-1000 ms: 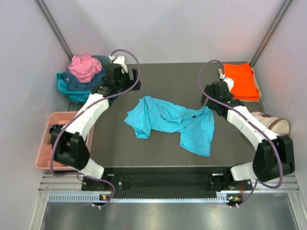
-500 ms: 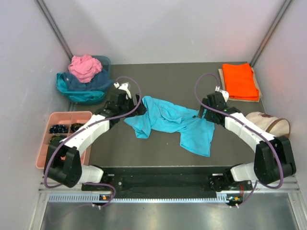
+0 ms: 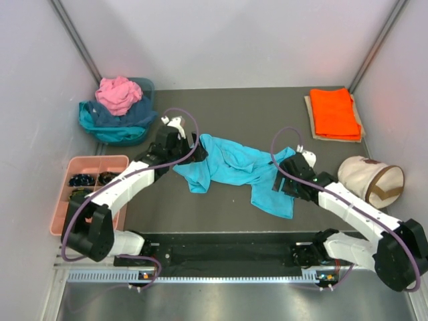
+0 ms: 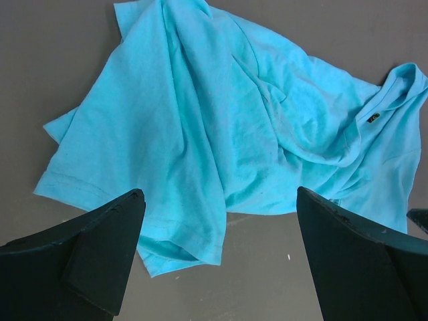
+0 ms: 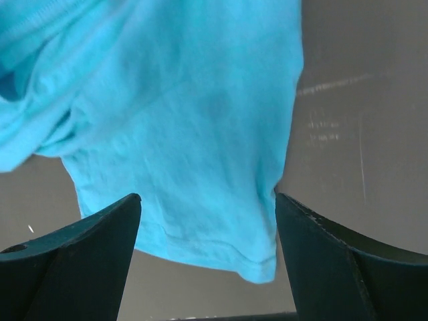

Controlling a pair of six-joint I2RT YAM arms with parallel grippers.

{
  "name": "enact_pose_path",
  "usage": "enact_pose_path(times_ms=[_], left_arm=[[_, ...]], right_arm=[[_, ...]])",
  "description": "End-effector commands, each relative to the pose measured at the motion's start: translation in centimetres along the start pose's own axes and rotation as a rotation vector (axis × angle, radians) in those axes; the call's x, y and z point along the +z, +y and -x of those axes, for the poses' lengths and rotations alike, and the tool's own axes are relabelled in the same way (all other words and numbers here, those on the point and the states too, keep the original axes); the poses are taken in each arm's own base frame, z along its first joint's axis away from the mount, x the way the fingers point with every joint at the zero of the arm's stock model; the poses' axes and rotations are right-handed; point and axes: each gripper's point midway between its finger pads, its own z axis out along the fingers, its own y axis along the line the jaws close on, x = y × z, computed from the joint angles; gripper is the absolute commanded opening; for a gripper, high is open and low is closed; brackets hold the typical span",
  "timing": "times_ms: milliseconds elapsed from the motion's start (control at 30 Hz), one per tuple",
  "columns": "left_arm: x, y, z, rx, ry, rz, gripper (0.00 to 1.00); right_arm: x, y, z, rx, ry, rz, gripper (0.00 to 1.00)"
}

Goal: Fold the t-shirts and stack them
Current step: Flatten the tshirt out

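While hanging over the left end of the crumpled turquoise t-shirt [image 3: 227, 167], stands spread wide, nothing pinched: left gripper [image 4: 219, 194]. Same for right gripper [image 5: 207, 197]: fingers apart, straddling the hem at the shirt's near right corner, cloth not clamped. Shirt's place: mid dark table [image 3: 254, 110], between the two grippers. Folded orange t-shirt [image 3: 333, 112]: far right corner. Heap of shirts [image 3: 118, 100], pink, navy, teal: far left.

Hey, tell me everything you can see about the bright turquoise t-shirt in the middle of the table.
The turquoise t-shirt is soft, thin knit cloth, plain, with a small dark tag at the collar. It lies crumpled and unfolded on the dark table, stretched left to right. The left claw and right claw hang open over its two ends; neither grips it.
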Motion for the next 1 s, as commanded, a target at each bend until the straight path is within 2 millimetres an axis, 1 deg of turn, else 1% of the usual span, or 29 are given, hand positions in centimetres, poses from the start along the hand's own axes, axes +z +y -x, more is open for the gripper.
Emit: enact_pose_path(times_ms=[0,133,200,267,300,333,367,400,500,633,767,967], left_arm=[[0.2,-1.6,1.9,0.024,-0.052,-0.060,0.99],[0.1,-1.8,1.9,0.028,-0.050,-0.070,0.99],[0.0,-1.9,1.9,0.031,-0.047,-0.071,0.99],[-0.1,-2.0,2.0,0.037,-0.050,-0.076,0.99],[-0.1,-2.0,2.0,0.038,-0.050,-0.076,0.99],[0.0,-2.0,2.0,0.041,-0.048,-0.076,0.99],[0.1,-2.1,1.9,0.040,-0.042,-0.080,0.99],[0.1,-2.2,2.0,0.043,-0.043,-0.086,0.99],[0.5,-2.5,1.8,0.043,-0.028,-0.100,0.99],[0.7,-2.9,1.5,0.053,-0.009,-0.119,0.99],[0.9,-2.9,1.6,0.065,-0.006,-0.115,0.99],[1.2,-3.0,1.9,0.070,-0.005,-0.118,0.99]], right_arm=[[-0.9,-1.5,-1.8,0.085,0.013,-0.042,0.80],[-0.9,-2.9,-3.6,0.116,0.038,-0.081,0.78],[-1.0,-3.1,-4.4,0.137,0.051,-0.083,0.76],[-1.3,-3.7,-5.4,0.147,0.064,-0.097,0.75],[-1.5,-3.6,-5.9,0.151,0.072,-0.096,0.75],[-1.8,-4.0,-6.5,0.151,0.078,-0.104,0.75],[-2.0,-4.2,-6.9,0.153,0.082,-0.110,0.74],[-2.2,-3.9,-7.2,0.162,0.081,-0.102,0.74],[-2.6,-4.4,-8.0,0.182,0.080,-0.119,0.73],[-2.5,-5.1,-9.1,0.198,0.090,-0.139,0.72],[-2.0,-5.5,-8.9,0.211,0.059,-0.157,0.69],[-1.8,-5.2,-7.4,0.197,0.008,-0.185,0.66]])
